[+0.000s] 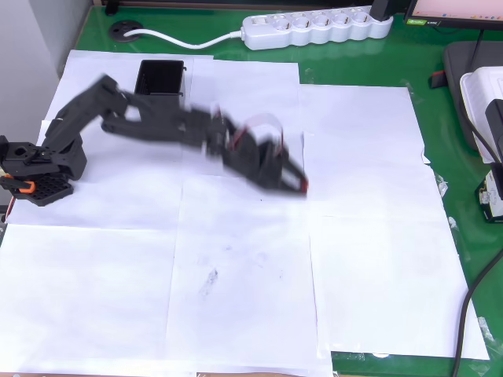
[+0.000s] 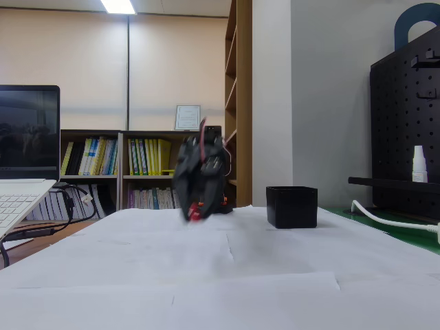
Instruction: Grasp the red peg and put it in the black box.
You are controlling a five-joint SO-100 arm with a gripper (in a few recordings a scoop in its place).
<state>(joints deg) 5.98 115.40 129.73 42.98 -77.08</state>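
Black arm (image 1: 157,118) is stretching across the white paper sheets (image 1: 236,275) in the overhead view, base sitting at about 9 o'clock of the picture, links running toward centre. It is smeared by motion blur in both views. Gripper (image 1: 292,182) is sitting just right of and above picture centre, tip pointing toward 4 o'clock. In the fixed view the gripper (image 2: 194,212) is hanging low over the paper, tip close to the sheet; touching or not, cannot tell.

Red peg (image 1: 302,184) is showing as a small red spot right at the gripper tip in the overhead view. In the fixed view the same red spot (image 2: 194,214) is sitting at the bottom end of the blurred gripper. It looks to be between the jaws, but the blur is too heavy to be sure; whether the jaws are parted or clamped, cannot tell.

Black box (image 1: 160,78) is standing upright on the paper at about 11 o'clock of the overhead view, open top up, well apart from the gripper, just behind the arm's upper link. In the fixed view the black box (image 2: 292,206) is standing at roughly 3 o'clock from the gripper.

White power strip (image 1: 314,27) is lying on the green table (image 1: 456,157) at 12 o'clock. A laptop (image 2: 20,185) is sitting at the left edge of the fixed view.
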